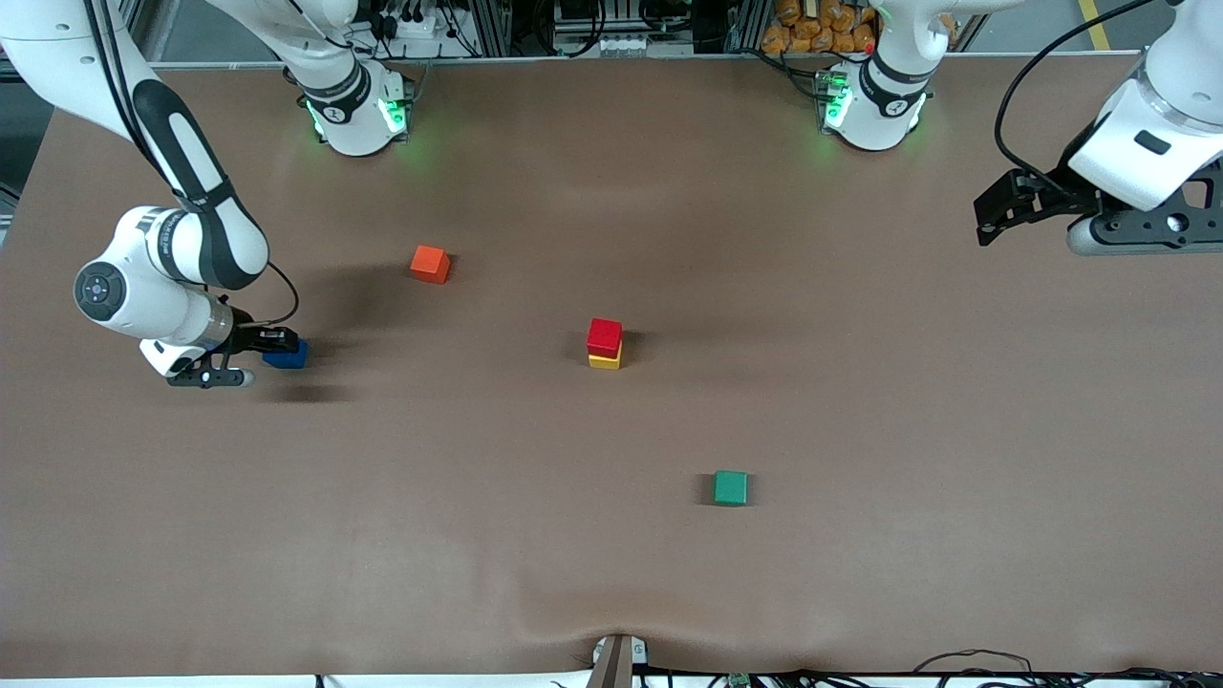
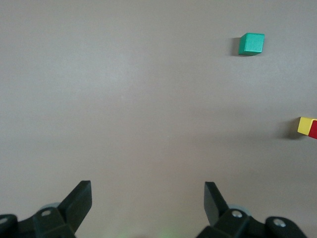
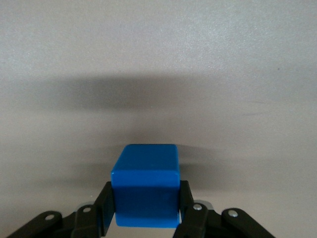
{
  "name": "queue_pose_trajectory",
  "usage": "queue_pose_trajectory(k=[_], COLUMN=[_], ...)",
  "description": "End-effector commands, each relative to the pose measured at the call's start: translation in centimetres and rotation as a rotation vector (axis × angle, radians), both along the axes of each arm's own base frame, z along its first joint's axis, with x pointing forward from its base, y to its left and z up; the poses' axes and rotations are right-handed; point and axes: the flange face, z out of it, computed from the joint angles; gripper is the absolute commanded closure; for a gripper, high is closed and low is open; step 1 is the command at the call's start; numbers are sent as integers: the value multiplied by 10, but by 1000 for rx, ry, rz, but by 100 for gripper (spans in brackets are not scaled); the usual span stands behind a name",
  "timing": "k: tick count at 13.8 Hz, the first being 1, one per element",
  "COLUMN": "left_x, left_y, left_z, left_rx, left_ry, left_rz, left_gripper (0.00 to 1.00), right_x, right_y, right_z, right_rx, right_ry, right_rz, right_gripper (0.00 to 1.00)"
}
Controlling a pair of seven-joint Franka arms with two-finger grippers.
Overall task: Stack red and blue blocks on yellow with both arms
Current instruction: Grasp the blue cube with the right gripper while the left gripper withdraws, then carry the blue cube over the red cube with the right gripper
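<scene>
The blue block, at the frame's left edge on the tabletop, is clamped by the right claw. Red already sits on yellow at centre. A lift and carry there is called for next. The left claw waits open, upper right.

Front view high, facing the bases. Right wrist view low, left high, over the brown cloth-covered bench; left shares small matte green cube.

Your left gripper hangs over bare table, its 2 fingers spread wide with nothing between them. You see the green cube and, well apart from it, the yellow cube touching the red block, both cropped at the frame's edge.
</scene>
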Motion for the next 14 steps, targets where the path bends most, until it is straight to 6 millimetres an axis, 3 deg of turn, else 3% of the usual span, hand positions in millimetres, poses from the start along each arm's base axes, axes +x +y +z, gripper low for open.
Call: queue_pose_trajectory(k=[1,6,9,11,14], left_x=[-11,-15,-25,-31,-34], left_y=[-3,-17,-26,-29,-38], left_z=[-1,-7,-19,-21,-20], left_rx=[-1,6,24,49,53], left_ry=[-17,2,41,68,69], left_rz=[-9,-13,-11,4,13], left_gripper=[0,0,0,0,0], right_x=[-4,18,51,69,84], right_y=[-1,14,41,77,130], right_z=[4,41,104,137,181], right_rx=[11,34,49,48,48], right_ry=[29,135,208,202,159], right_rz=[12,50,96,177,236], right_gripper=[90,90,91,85,86])
